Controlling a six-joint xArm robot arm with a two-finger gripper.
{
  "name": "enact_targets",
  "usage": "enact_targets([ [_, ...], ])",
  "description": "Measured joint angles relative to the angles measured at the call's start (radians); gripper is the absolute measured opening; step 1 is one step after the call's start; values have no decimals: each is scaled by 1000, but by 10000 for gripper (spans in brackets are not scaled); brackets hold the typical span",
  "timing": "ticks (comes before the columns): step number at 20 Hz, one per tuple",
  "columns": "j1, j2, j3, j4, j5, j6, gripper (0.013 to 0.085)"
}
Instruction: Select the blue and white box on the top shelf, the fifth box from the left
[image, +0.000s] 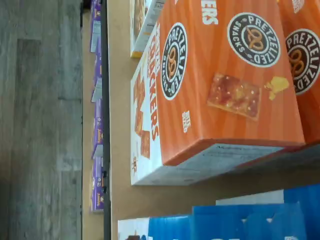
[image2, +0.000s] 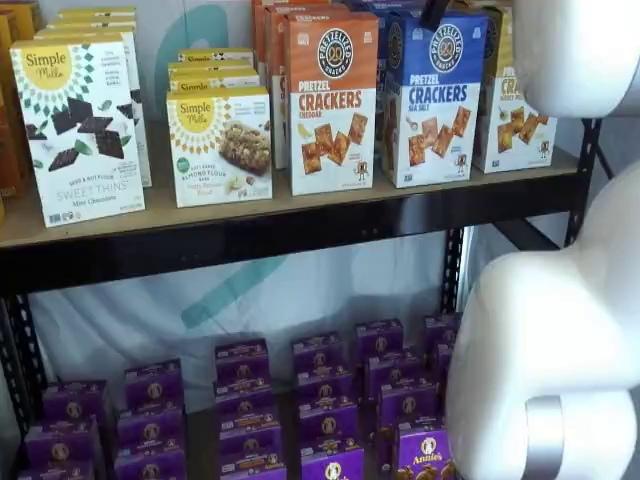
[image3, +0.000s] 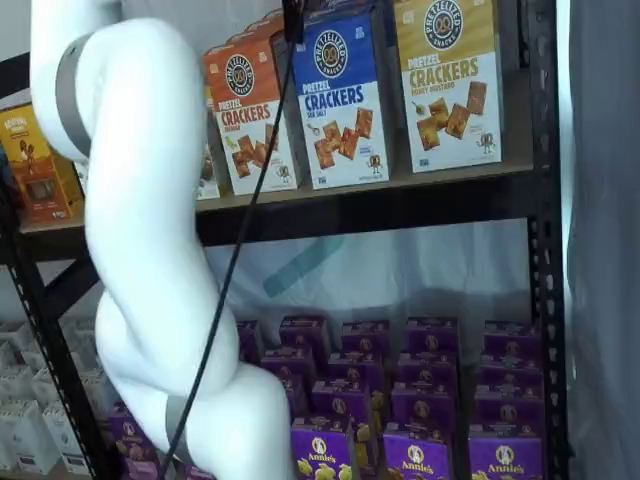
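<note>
one blue and white box (image2: 433, 100) stands on the top shelf (image2: 300, 225), just beside the orange box (image2: 331, 103). fingers (image3: 293, 20) hang above it, spread unclear; descend centred, clear of the orange neighbour.

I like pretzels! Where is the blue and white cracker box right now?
In both shelf views the blue and white box stands upright on the top shelf, between the orange cheddar box and the yellow-topped box.
</note>
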Motion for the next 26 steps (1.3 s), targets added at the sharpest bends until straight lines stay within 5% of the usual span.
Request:
enact_targets([
  [13, 42, 83, -87, -108, 67, 0, 850],
  [26, 27, 117, -140, -84, 84, 0, 850],
])
